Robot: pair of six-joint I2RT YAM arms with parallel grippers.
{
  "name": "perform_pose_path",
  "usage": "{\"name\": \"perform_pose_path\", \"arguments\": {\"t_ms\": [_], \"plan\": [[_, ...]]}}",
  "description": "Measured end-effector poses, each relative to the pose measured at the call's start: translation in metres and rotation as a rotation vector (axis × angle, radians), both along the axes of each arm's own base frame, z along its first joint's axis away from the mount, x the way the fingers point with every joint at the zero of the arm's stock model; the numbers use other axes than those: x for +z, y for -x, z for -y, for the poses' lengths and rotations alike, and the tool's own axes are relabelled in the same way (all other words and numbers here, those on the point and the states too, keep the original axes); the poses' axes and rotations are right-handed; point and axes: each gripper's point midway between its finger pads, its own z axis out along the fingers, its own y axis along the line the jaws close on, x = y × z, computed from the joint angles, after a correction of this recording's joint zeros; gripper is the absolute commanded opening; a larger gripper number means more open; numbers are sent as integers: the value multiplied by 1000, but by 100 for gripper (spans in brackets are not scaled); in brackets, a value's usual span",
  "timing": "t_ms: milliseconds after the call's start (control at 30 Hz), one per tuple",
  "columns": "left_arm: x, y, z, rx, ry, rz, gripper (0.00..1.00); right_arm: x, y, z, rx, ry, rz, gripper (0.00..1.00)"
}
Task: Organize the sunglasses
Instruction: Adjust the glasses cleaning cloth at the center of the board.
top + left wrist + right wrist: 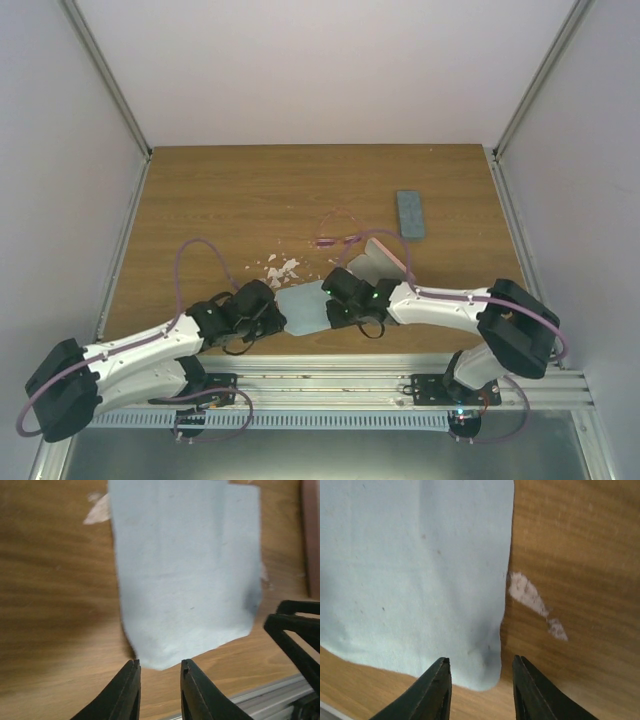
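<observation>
- The left fingers [129,690] and right fingers [436,690] stood partly open and empty at opposite edges of the cloth [303,308], which lay flat on the surface [250,200].
- The pink sunglasses [338,237] lay just beyond it; the dark pair was unseen.
- The cloth seemed laid out; the next move probably called for gripping and adjusting the cloth again.

Table [250,190]: brown wood-grain surface with pale whitish chipped patches [281,268]; cloth [303,308]: plain light blue with a few tiny dark specks. Sunglasses [338,232]: thin pink frame, pink-tinted lenses; oblong case [410,213]: blue-grey; second case [385,258]: pink edge, pale grey inside. Arms [140,352]: white shells, black joints, purple cables [200,245]; left end effector [159,666] and right end effector [480,662]: black fingers.
</observation>
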Motion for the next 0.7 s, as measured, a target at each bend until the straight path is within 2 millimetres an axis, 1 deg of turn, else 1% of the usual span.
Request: {"name": "perform_pose_path", "arguments": {"t_ms": [100,167,300,367,400,433,567,700], "plan": [[10,-13,7,-22,18,49,19,7,-13,-6,10,10,49,20],[12,-22,11,-28,22,70,18,10,-24,-15,25,2,81,15],[6,-37,13,-38,15,77,17,10,-50,-33,33,-16,128,10],[2,-42,12,-41,11,73,17,7,-60,-38,33,-16,142,7],[-2,-45,11,-40,7,69,17,0,-69,-41,26,-7,147,7],[-4,-49,10,-37,4,69,17,0,-69,-41,27,-6,147,7],[-7,-57,8,-42,-1,77,17,-16,-76,-35,5,30,136,7],[-7,-61,9,-56,5,89,18,-16,-81,-30,-37,50,157,7]]}}
